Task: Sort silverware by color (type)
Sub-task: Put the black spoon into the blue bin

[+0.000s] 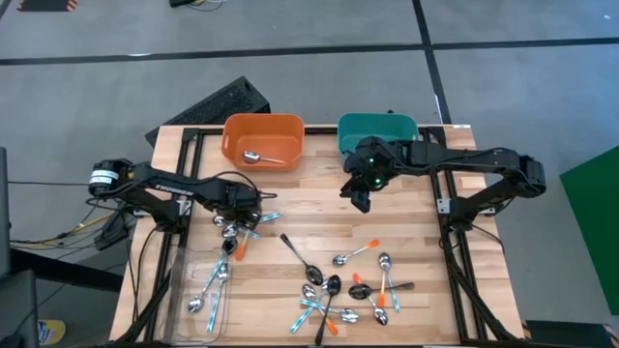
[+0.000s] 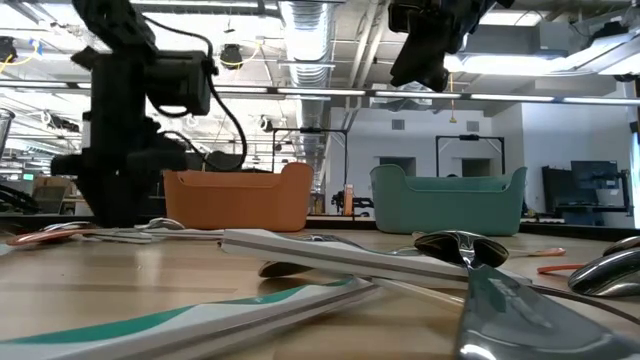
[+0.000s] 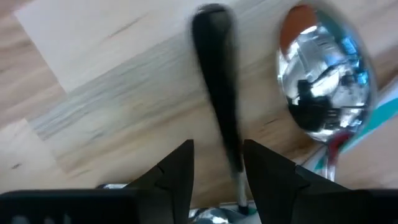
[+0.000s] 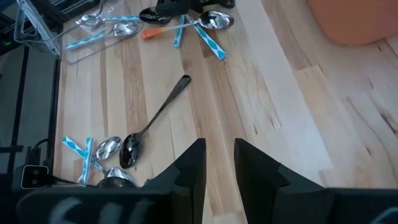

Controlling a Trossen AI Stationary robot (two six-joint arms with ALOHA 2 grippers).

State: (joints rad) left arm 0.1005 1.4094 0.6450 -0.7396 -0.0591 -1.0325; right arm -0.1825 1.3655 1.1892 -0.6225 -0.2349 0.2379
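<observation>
left gripper (image 1: 232,244) low at the table, fingers (image 3: 177,171) spread astride a black spoon handle (image 3: 217,106), not closed on it | shiny spoon bowl (image 3: 323,81) just beside | right gripper (image 1: 361,200) raised, nothing held, fingers a little apart, teal bin (image 1: 377,132) behind it | most silverware (image 1: 338,290) scattered on table (image 1: 319,213) between and ahead of both | one spoon (image 1: 259,158) in orange bin (image 1: 262,140)

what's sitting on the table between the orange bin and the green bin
Nothing: the high view shows only bare wood between the orange bin and the green bin.

Black spoon handle (image 3: 217,93) between parted jaws, shiny spoon bowl (image 3: 324,84) beside — wooden table (image 3: 112,93)
</observation>
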